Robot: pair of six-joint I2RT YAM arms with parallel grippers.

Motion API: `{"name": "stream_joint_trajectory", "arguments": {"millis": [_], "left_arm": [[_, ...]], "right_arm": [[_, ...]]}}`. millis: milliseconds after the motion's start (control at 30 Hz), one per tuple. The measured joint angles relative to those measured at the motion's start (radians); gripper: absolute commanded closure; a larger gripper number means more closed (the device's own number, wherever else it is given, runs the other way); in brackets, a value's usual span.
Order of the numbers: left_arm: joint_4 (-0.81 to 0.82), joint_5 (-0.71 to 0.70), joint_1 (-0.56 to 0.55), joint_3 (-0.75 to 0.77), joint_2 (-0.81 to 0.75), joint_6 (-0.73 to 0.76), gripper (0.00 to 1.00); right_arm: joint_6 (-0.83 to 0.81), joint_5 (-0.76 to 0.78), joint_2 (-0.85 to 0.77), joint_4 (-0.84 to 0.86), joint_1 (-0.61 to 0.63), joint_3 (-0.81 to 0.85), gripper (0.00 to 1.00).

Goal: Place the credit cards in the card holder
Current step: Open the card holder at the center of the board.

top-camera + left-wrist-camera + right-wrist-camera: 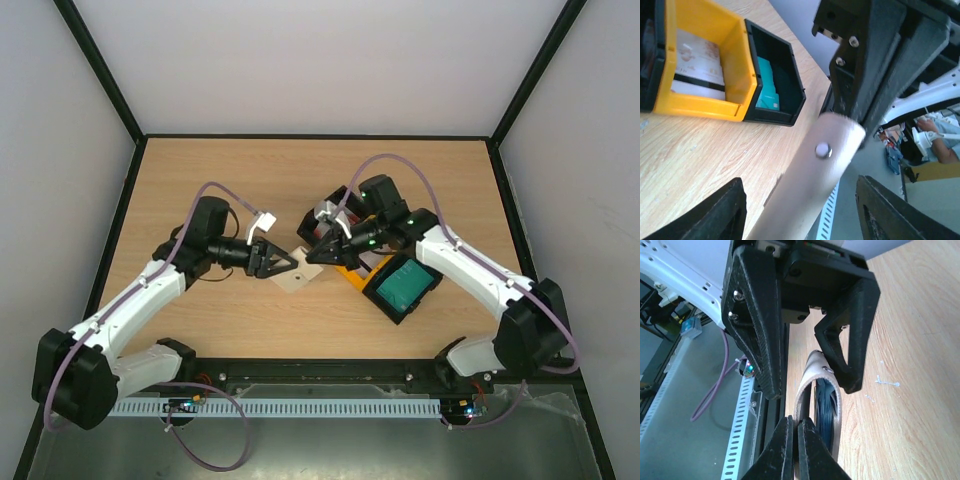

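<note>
The right pincer (796, 426) clamps one wall of the card holder (810, 366); the left pincer (801, 200) stands open, straddling it.

Wooden table (300, 180) w/ white walls (320, 60) on three sides and black frame posts (100, 65) running up at the far corners. Right of centre there's the tray (737, 60), black-yellow-black, three compartments in a row, sitting at a slant to the table edges, one black end toward the near-right corner. Yellow section's in the middle, walls upright. Along the near edge: a black rail (320, 375), then a white slotted strip (330, 408) just outside it, approx. parallel. Few tiny white flecks (887, 383) on the wood. Off past the table, someone in a light shirt (940, 145), blurry, can't tell more.
</note>
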Motion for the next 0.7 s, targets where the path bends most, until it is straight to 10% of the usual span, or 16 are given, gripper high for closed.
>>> {"name": "stream_joint_trajectory", "arguments": {"millis": [333,533,700], "left_arm": [[0.003,0.036,-0.049,0.033,-0.008,0.024,0.91],[0.003,-0.018,-0.049,0.065,0.000,0.028,0.97],[0.010,-0.167,-0.049,0.066,-0.003,-0.006,0.97]], "right_arm": [[0.040,-0.044,-0.124,0.056,-0.046,-0.019,0.96],[0.161,0.035,-0.126,0.146,-0.055,-0.051,0.40],[0.293,0.191,-0.123,0.261,-0.052,-0.098,0.23]]}}
